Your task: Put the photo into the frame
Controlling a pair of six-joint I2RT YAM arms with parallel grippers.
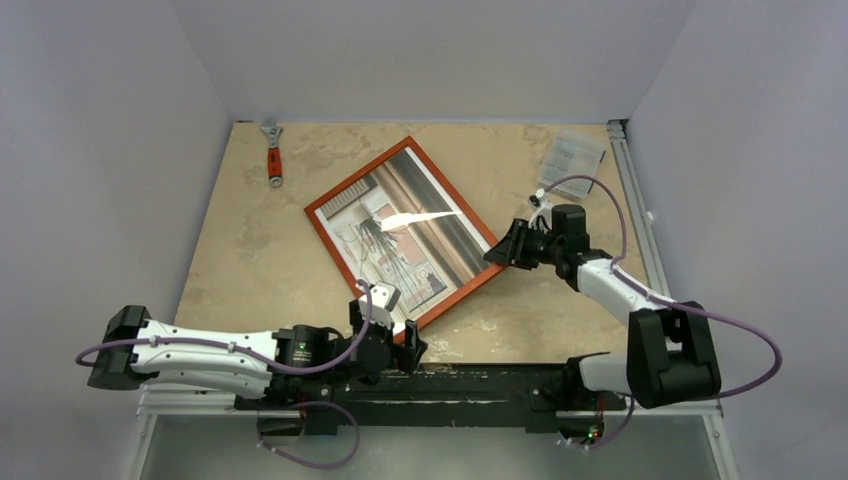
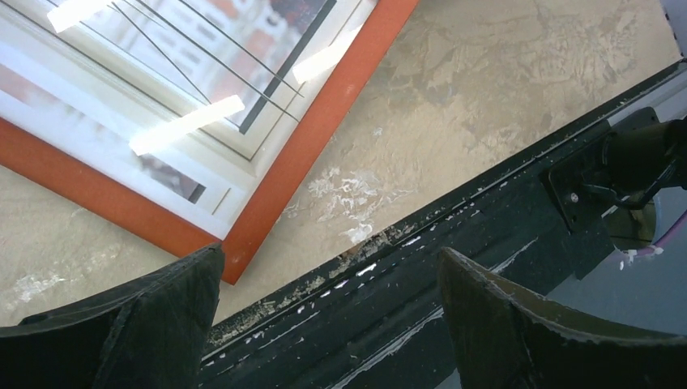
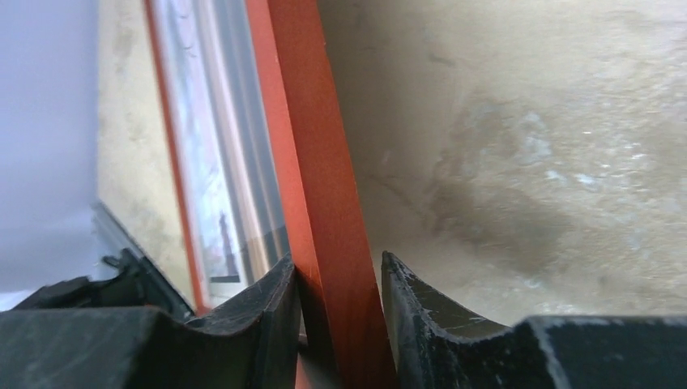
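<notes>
The orange-brown frame point(image 1: 358, 173) lies tilted on the beige table, and the photo point(image 1: 400, 235) of a grassy plant at a window lies face up inside it, with glare across it. My right gripper point(image 1: 500, 250) is at the frame's right corner; in the right wrist view its jaws point(image 3: 336, 259) are closed on the frame's border point(image 3: 312, 146), with the photo point(image 3: 219, 162) to the left. My left gripper point(image 1: 400, 335) is open and empty just off the frame's near corner. In the left wrist view it point(image 2: 328, 251) hangs over the table edge, with frame point(image 2: 324, 105) and photo point(image 2: 162, 81) above.
A red-handled wrench point(image 1: 273, 150) lies at the table's far left. A small clear plastic box point(image 1: 572, 155) sits at the far right corner. A black rail point(image 1: 480, 380) runs along the near edge, also in the left wrist view point(image 2: 454, 267). White walls enclose the table.
</notes>
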